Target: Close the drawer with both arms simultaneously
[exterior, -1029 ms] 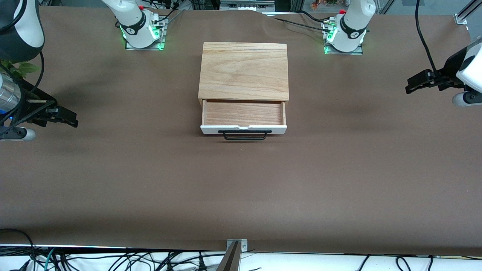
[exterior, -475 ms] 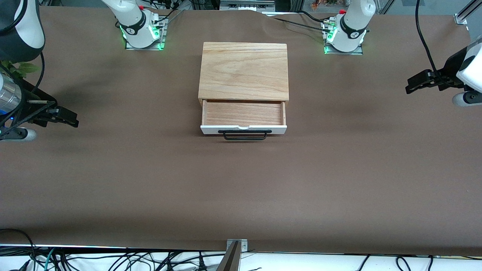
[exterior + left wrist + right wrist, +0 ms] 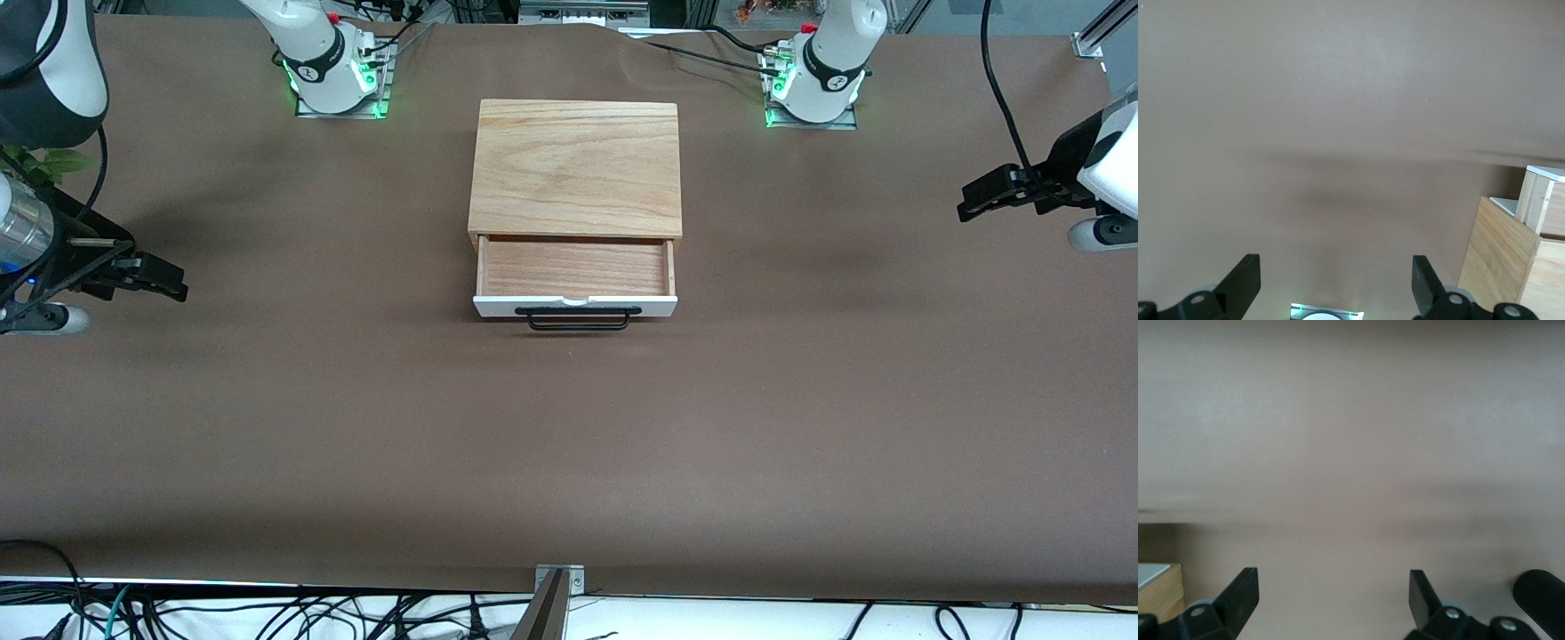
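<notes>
Black fingers spread wide, the right gripper (image 3: 169, 286) hangs over the brown table (image 3: 356, 427) at the right arm's end, well apart from the drawer (image 3: 575, 280). That drawer stands pulled out of the oak-grain box (image 3: 576, 167) at the table's middle, white front and black handle (image 3: 578, 318) facing the front camera. Equally far off, the left gripper (image 3: 973, 197) hangs wide open over the left arm's end.

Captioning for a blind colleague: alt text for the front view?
An oak box sits mid-table with its drawer pulled open. The open left tool and open right tool hover at their own ends of the table.
</notes>
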`<state>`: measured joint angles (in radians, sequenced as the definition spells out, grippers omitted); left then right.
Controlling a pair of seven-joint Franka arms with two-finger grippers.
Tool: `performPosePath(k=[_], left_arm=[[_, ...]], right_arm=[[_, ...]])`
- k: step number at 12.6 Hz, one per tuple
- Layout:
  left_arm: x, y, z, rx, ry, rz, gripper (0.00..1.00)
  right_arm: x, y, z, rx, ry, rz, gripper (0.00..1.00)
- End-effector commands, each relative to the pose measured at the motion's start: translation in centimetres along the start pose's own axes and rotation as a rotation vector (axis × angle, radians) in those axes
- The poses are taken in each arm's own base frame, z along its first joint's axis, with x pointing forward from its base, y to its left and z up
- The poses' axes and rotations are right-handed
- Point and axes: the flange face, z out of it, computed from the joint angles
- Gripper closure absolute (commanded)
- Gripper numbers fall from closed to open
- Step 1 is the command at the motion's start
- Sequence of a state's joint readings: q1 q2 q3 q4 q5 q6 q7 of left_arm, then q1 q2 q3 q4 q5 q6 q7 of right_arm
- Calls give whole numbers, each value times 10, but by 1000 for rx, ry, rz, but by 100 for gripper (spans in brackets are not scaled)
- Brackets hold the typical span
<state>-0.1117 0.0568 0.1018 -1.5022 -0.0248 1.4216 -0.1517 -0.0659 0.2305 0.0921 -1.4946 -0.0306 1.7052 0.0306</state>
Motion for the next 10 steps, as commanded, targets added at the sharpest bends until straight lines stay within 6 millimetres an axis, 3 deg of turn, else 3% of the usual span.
performPosePath(k=[1, 4, 6, 10], left_arm=[[-1, -1, 1, -20, -11, 15, 0], [2, 4, 5, -41, -19, 24, 0], [8, 11, 19, -80, -46, 29, 0], [17, 14, 20, -100, -24, 28, 0]], right_arm=[[10, -9, 25, 25, -18, 4, 0], [28, -58, 69, 77, -28, -51, 0], [40, -103, 95, 145, 7, -82, 0], [53, -201, 129, 167, 100, -200, 0]])
